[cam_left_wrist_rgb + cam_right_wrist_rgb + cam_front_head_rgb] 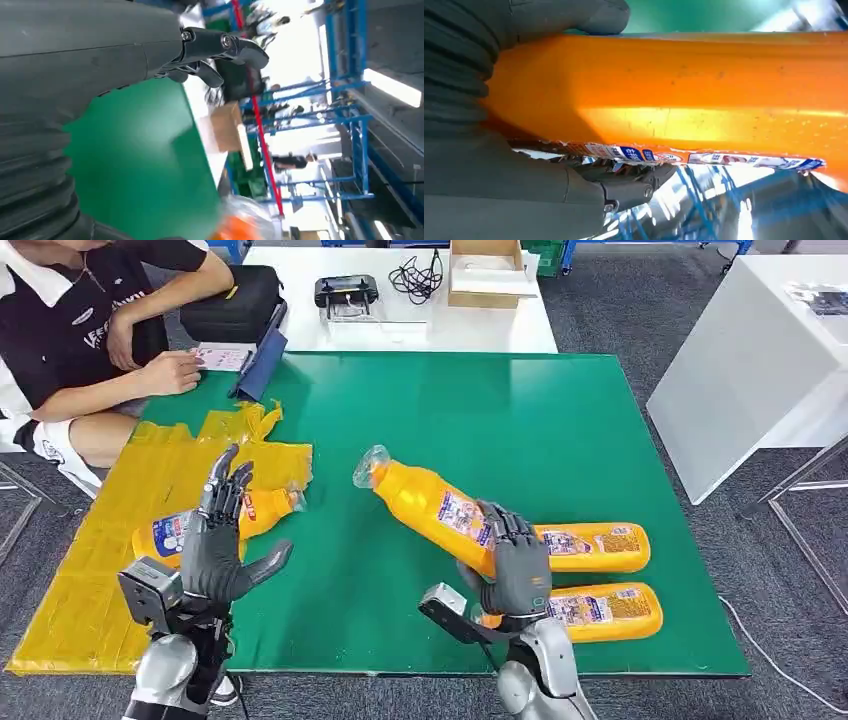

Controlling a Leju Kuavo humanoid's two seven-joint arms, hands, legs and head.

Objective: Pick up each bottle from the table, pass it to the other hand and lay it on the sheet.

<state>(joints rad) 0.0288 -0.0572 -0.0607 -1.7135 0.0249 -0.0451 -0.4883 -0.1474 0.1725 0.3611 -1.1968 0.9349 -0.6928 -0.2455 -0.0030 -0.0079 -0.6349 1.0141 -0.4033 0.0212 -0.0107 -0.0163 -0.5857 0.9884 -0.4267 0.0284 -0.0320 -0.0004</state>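
My right hand (517, 565) grips an orange bottle (430, 502) with a clear cap, lifted off the green table (520, 420) and pointing toward the left. Up close, the right wrist view has that orange bottle (684, 95) in the hand's (524, 190) grasp. Two more orange bottles (592, 545) (605, 610) lie on the table to the right of that hand. My left hand (222, 540) is raised with fingers spread and empty, above the yellow sheet (110, 550). Another orange bottle (255, 512) lies on the sheet behind it. The left hand (215, 52) holds nothing in its wrist view.
A person (80, 330) sits at the table's far left corner, hand near a blue folder (258, 360). A white table (400, 300) behind carries a black bag, a device, cables and a cardboard box. Another white table (750, 360) stands at the right.
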